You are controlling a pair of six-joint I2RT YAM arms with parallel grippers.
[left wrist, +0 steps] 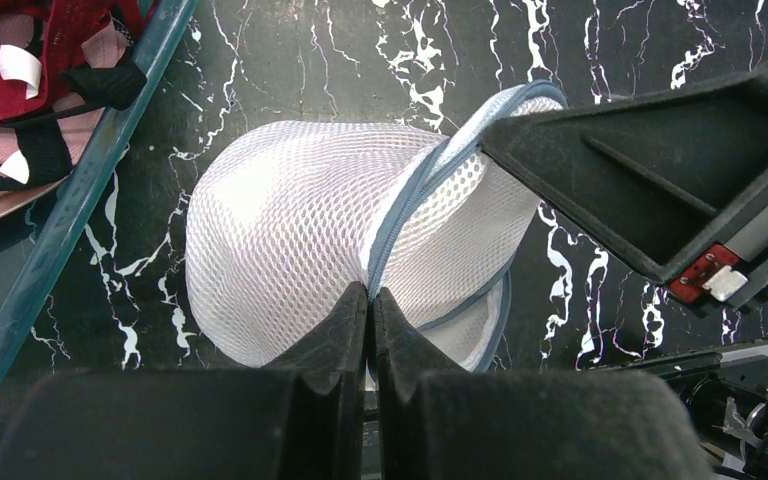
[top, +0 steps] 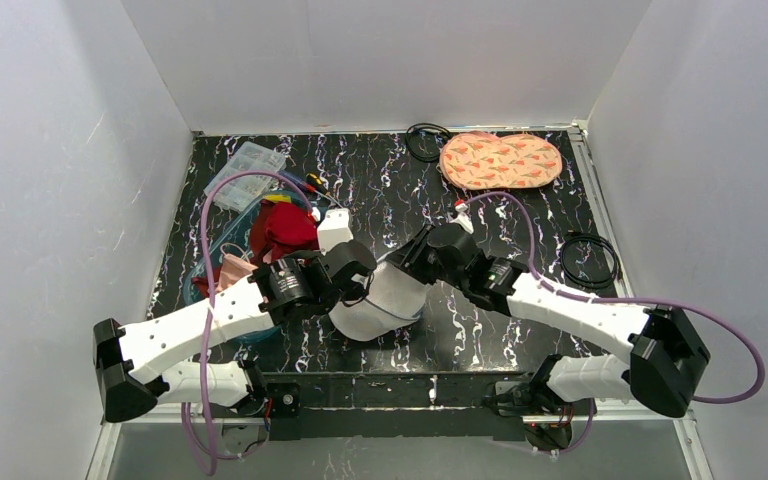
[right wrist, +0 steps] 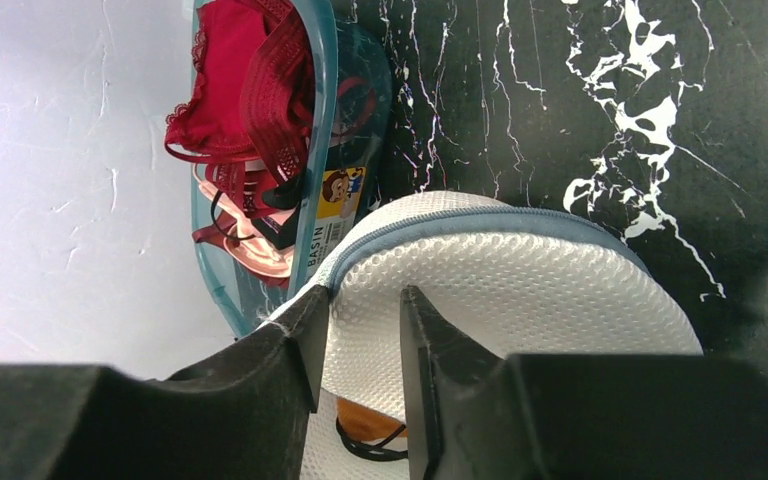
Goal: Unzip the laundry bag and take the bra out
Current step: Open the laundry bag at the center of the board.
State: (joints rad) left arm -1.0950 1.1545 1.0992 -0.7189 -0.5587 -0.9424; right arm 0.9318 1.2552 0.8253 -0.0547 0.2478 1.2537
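Black marble-look table (top: 520, 200), white walls all round, and the laundry bag (top: 380, 310) sits low in the middle of the overhead view, right between both arms. Both forearms angle inward from the bottom corners and meet over it.

What we think the next pull turns on is the blue-grey zip trim (left wrist: 400, 215). In the left wrist view it runs as a diagonal from the upper right of the frame down to the lower middle. The left gripper (left wrist: 370, 300) sits at that lower end, fingers pressed together against the mesh just where the trim comes in. We can't tell if a zip tab is pinched in there. The right gripper (right wrist: 360, 310) is at the other end, still closing over the bag's rim with white mesh filling the narrow gap between its fingers.

So our guess: left anchors, right drags along the trim line. Something orange (right wrist: 365, 420) peeks out under the mesh, maybe the bra, can't say. A teal basin (right wrist: 322, 100) of red clothes is just beside the bag.
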